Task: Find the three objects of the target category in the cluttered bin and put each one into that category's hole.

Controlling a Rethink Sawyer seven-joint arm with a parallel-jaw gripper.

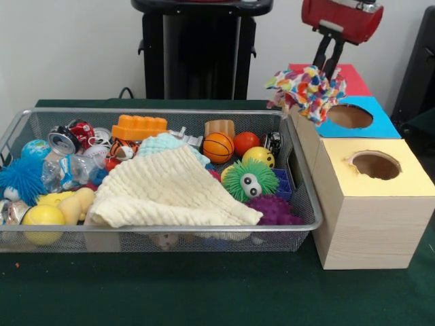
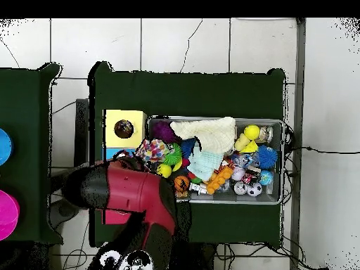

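Observation:
My gripper (image 1: 325, 70) is shut on a wad of white material printed with red, blue, yellow and green patches (image 1: 307, 92). It holds the wad in the air over the bin's right end and the near corner of the blue-topped box (image 1: 353, 117). The wad also shows in the overhead view (image 2: 151, 150), beside the yellow box. The hole (image 1: 375, 165) in the yellow top of the largest wooden box (image 1: 370, 224) is open, nearer the camera than the wad. The silver wire-mesh bin (image 1: 156, 238) is full of clutter. No other printed wad shows in it.
A cream knitted cloth (image 1: 170, 193) covers the bin's middle, with a mint cloth (image 1: 166, 144) behind it. Around them lie a green spiky ball with eyes (image 1: 250, 180), a purple spiky ball (image 1: 275, 209), a blue spiky ball (image 1: 20, 178), a small basketball (image 1: 217, 147), cans and an orange block. A red-topped box (image 1: 353, 80) stands farthest back.

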